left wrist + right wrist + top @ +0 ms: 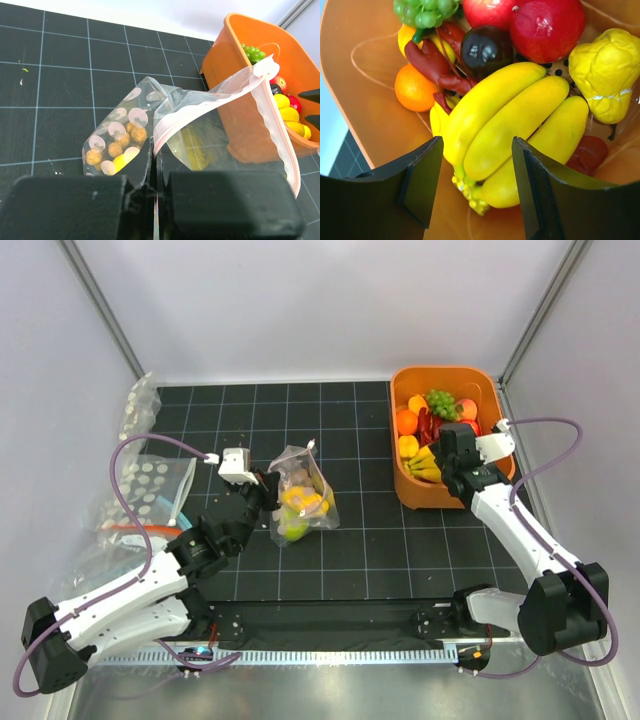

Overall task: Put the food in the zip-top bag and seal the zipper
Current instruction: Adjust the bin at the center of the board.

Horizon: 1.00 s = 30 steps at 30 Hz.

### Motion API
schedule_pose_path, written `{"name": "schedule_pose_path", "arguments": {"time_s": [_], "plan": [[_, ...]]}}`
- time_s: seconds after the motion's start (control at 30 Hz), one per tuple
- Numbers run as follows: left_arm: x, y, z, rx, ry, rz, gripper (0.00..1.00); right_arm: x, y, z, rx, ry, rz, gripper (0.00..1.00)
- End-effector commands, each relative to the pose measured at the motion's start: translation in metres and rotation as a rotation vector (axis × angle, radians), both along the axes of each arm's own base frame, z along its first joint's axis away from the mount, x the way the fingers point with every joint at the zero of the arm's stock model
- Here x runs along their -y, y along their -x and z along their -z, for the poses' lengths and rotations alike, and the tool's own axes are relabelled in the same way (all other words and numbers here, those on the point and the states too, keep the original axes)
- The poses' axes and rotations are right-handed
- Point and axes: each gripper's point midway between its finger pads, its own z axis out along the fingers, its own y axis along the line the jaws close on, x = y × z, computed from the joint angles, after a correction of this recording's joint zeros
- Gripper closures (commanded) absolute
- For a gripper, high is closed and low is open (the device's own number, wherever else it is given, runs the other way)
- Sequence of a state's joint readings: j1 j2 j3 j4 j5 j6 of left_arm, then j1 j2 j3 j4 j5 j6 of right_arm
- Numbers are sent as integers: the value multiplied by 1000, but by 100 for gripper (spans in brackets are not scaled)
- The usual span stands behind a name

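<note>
The zip-top bag (300, 495) stands on the black mat with its mouth held up and open. My left gripper (268, 488) is shut on its rim, and the left wrist view shows the pink zipper (176, 113) pinched between the jaws of the left gripper (154, 150). Inside the bag lie a brown nut-like cluster (117, 145) and a yellow piece (195, 147). My right gripper (440, 468) is down in the orange tub (445, 380). The right gripper (477, 165) is open, its fingers on either side of the stem end of the yellow bananas (510, 125).
The tub (365, 75) also holds green grapes (425, 10), a red apple (547, 25), an orange (415, 90), a dark plum (485, 47) and a yellow pear-like piece (602, 70). Other clear bags (150, 490) lie at the mat's left edge. White walls enclose the table.
</note>
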<state>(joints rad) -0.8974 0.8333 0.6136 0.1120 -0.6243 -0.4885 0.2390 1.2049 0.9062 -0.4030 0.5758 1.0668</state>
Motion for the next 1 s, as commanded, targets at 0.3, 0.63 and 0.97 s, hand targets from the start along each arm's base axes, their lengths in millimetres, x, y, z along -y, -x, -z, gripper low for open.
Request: {"name": "schedule_pose_path", "arguments": {"time_s": [0.3,0.63,0.97], "plan": [[2,-4,-12,27,19,-12,100,29,56,53,-261,-43,229,54],[4,-5,-10,19,13,-10,100,45,58,25,-135,11,226,49],[9,-6,-7,10,6,2,100,23,20,-8,-108,135,-62,11]]}}
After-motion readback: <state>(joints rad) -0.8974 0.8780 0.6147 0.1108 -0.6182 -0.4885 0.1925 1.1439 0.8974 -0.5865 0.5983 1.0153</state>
